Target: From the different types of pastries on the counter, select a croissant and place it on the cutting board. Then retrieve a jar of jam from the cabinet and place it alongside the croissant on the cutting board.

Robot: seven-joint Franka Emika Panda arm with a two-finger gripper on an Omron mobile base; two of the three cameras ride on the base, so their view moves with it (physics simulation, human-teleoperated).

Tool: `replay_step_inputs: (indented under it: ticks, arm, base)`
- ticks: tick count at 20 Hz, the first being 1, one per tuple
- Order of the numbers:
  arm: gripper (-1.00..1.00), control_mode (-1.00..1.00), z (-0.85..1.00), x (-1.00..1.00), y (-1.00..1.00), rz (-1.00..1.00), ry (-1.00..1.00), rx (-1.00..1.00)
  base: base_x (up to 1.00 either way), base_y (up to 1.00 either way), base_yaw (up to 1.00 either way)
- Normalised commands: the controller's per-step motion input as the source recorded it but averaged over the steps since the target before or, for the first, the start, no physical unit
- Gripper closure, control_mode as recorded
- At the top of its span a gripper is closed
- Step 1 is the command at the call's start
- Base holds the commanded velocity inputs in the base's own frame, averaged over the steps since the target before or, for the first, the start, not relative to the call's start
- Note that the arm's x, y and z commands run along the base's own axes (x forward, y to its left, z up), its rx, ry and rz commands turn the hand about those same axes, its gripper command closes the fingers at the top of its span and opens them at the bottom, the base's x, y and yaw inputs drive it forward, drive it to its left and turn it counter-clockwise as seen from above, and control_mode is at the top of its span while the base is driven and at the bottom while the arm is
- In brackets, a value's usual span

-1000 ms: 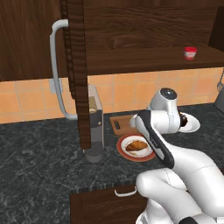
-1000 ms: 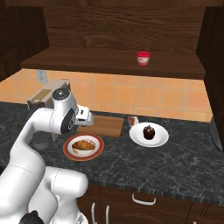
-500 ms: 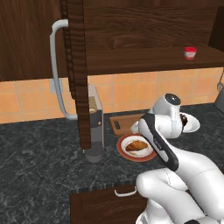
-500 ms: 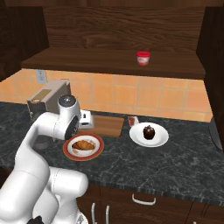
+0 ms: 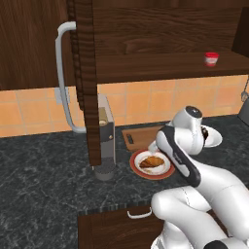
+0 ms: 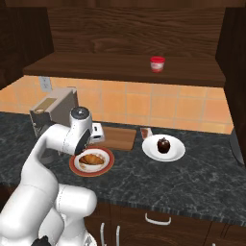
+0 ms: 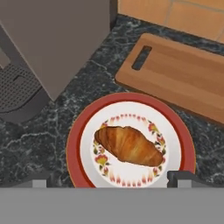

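Observation:
The golden-brown croissant (image 7: 129, 145) (image 5: 152, 161) (image 6: 92, 159) lies in the middle of a round red-rimmed white plate (image 7: 73, 144) on the dark counter (image 6: 144, 182). My gripper (image 7: 112, 179) (image 6: 88, 146) hangs open just above it, fingertips (image 7: 183, 177) wide apart over the plate's near rim. Right behind the plate lies the bare wooden cutting board (image 7: 183, 74) (image 5: 141, 136) (image 6: 117, 138). A small reddish-brown piece on a little white tray (image 6: 145, 132) sits at the board's right end. The red jar of jam (image 5: 210, 59) (image 6: 157, 64) stands on the shelf of the cabinet (image 5: 82, 73), whose door is open.
A grey coffee machine (image 7: 52, 43) (image 5: 105, 141) stands close to the plate's left. A dark round pastry (image 6: 164, 144) sits on a white plate (image 6: 178, 153) to the right of the board. The open cabinet door with its pale handle (image 5: 62, 78) juts out above the machine.
The arm has swung down and toward the red-rimmed plate, bringing the hand lower over the croissant. The croissant, board and jar have not moved.

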Motion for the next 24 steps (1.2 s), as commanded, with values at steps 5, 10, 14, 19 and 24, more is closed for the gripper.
replay_step_inputs:
  ticks: [5,10,14,19,24]
  arm:
    - [-1.0,-1.0,-0.29,0.0,0.0,0.13,0.0,-0.09]
    - [-1.0,-1.0,-0.09,0.05,-0.01,0.0,0.02,-0.01]
    - [-1.0,-1.0,-0.35,0.05,-0.02,0.0,0.0,-0.15]
    - [-1.0,-1.0,-0.12,0.04,0.0,0.0,-0.04,-0.09]
    - [-1.0,-1.0,-0.14,0.01,0.04,0.0,0.01,0.0]
  base:
    - [0.0,0.0,0.0]
    - [0.0,0.0,0.0]
    - [0.0,0.0,0.0]
    - [0.0,0.0,0.0]
    - [0.0,0.0,0.0]
